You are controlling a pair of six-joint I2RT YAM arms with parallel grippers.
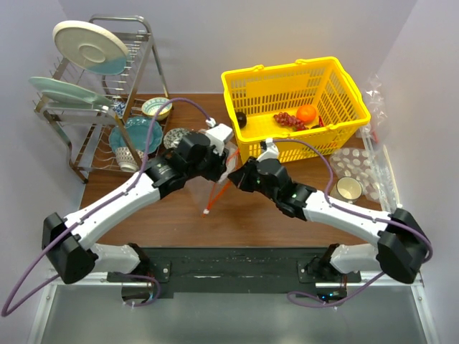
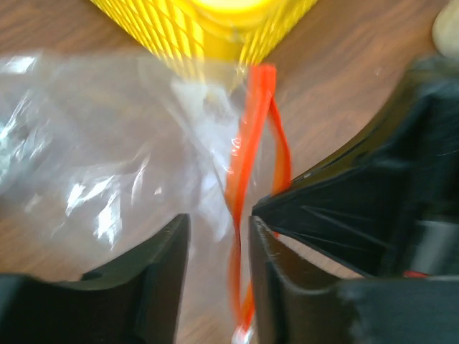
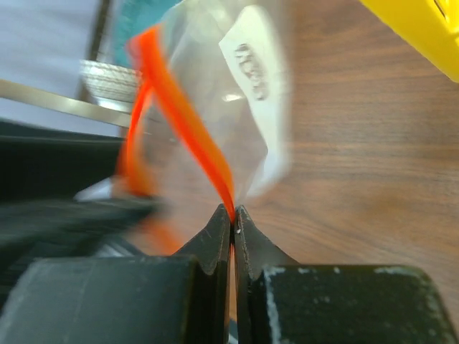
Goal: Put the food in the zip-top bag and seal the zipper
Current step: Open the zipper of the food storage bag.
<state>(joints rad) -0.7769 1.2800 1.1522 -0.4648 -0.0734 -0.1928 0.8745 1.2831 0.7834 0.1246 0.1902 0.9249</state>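
At right end effector [image 3: 231, 212] — zipper [image 3: 181, 115]

Basket [image 1: 344, 132] and dish rack [image 1: 50, 107] wall the far side, zip-top bag [image 2: 107, 165] spans mid-table; near table [image 1: 237, 229] lies bare.

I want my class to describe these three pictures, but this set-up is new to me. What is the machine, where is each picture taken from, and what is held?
These are two robot arms bolted to a table, each ending in two fingers. The wide picture looks down from above; the other two come from wrist cameras. On the table stand a dish rack and a yellow basket holding an orange, grapes and a dark fruit. Between the arms is a clear bag. The right fingers pinch its orange zipper; the left fingers sit either side of it, with a gap.
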